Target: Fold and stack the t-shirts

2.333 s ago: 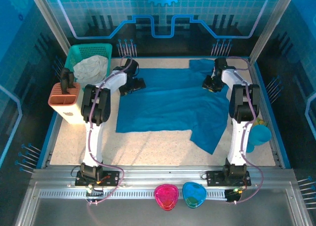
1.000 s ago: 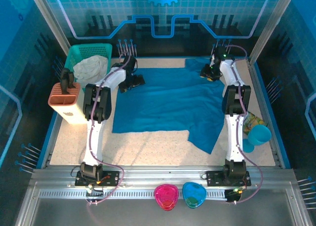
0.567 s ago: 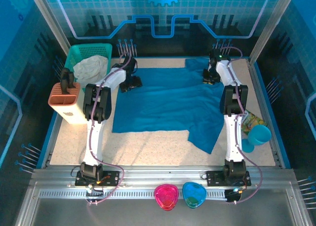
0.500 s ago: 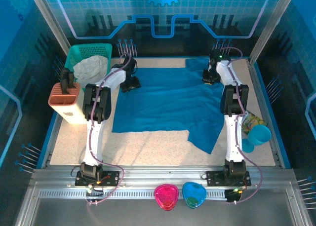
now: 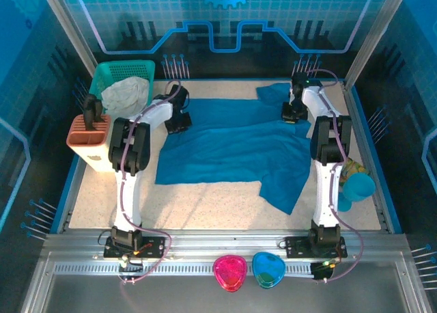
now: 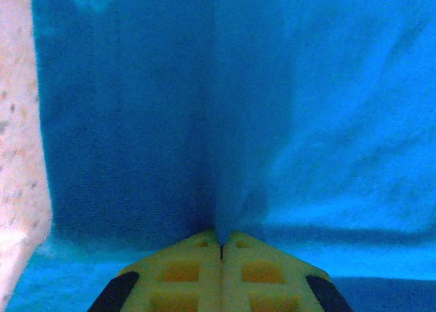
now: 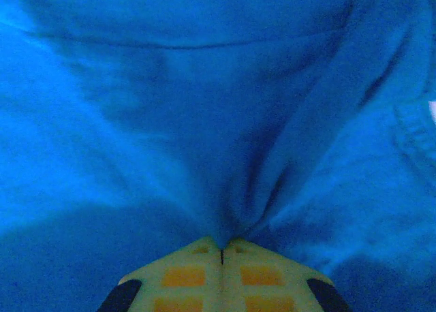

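T-shirt (image 5: 232, 145), plain teal-blue: lies spread over the middle and far part of the table (image 5: 205, 203). Most of it is flat. One lobe is bunched at the far right corner and a flap trails toward the near right.

Handling, as a judgement: light, limp, soft matte cloth with no stiffness. It should sag from any hold, drag on the speckled surface rather than glide, and crease where pinched. It is not fragile. A single hold would let it hang like a rope, so two holds well apart on one edge are the sound choice. The far edge, near each end, suits a fold toward the near side.

Orientation, as a judgement: the long axis runs left to right across the table. The two lobes on the right read as sleeves, which would put the shoulders to the right and the hem to the left. The neck opening cannot be made out, so this is unconfirmed.

Green basket (image 5: 123, 74): stands beyond the far left corner, apart from the shirt, with a pale crumpled cloth (image 5: 128, 93) inside.

At the far left edge of the shirt, the left fingers (image 5: 179, 124) are pressed together. The wrist view shows a ridge of cloth drawn up into the seam between them (image 6: 197, 264).

At the far right, just beside the bunched lobe, the right fingers (image 5: 292, 113) are likewise pressed together, pinching a tented fold (image 7: 197, 264).
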Robot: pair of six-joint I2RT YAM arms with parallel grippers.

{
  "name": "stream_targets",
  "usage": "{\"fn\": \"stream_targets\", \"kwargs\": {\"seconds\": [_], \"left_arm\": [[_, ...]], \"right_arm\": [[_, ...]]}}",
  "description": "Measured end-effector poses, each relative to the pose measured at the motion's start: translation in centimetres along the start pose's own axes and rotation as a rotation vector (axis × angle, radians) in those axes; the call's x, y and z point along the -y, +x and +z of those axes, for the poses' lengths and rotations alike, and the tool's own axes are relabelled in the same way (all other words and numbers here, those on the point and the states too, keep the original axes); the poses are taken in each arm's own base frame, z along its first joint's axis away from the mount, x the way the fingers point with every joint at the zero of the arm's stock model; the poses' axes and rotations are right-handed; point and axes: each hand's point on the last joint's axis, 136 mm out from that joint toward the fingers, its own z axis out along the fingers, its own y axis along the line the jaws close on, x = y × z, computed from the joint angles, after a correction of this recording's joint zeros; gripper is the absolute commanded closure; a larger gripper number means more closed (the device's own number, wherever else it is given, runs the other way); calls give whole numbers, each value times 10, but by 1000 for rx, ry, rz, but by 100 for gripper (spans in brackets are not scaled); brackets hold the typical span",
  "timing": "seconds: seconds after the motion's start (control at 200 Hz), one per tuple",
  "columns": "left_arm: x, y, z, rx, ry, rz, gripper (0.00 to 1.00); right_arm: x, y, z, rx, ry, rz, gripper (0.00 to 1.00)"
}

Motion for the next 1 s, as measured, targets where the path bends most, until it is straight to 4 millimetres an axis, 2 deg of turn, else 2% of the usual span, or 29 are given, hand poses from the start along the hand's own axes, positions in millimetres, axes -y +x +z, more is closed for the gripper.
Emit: {"fn": "stream_targets", "kwargs": {"seconds": [0.16, 0.25, 0.375, 0.56, 0.656, 0.716, 0.771, 0.836, 0.961, 1.001], "left_arm": [[-6, 11, -15, 4, 5, -5, 100], [-7, 17, -24, 15, 20, -15, 100], [-12, 30, -28, 16, 27, -18, 100], [-22, 52, -27, -2, 19, -32, 100], [-22, 56, -28, -3, 19, -32, 83], [-21, 55, -28, 0, 21, -28, 68], [-20, 54, -28, 5, 25, -38, 50], [-20, 53, -31, 10, 28, -37, 34], [-19, 47, -48, 46, 31, -26, 8], [-18, 42, -57, 64, 29, -27, 5]], "right_arm": [[2, 20, -31, 33, -8, -1, 100], [4, 35, -39, 41, -12, 0, 100], [7, 58, -35, 17, -16, 8, 100], [13, 91, -15, -42, -15, 27, 100], [14, 96, -11, -53, -15, 32, 100], [14, 96, -11, -50, -15, 35, 90], [14, 96, -11, -51, -16, 39, 80], [14, 96, -11, -50, -15, 35, 73], [13, 94, -20, -38, -16, 33, 68], [13, 93, -27, -30, -16, 33, 68]]}}
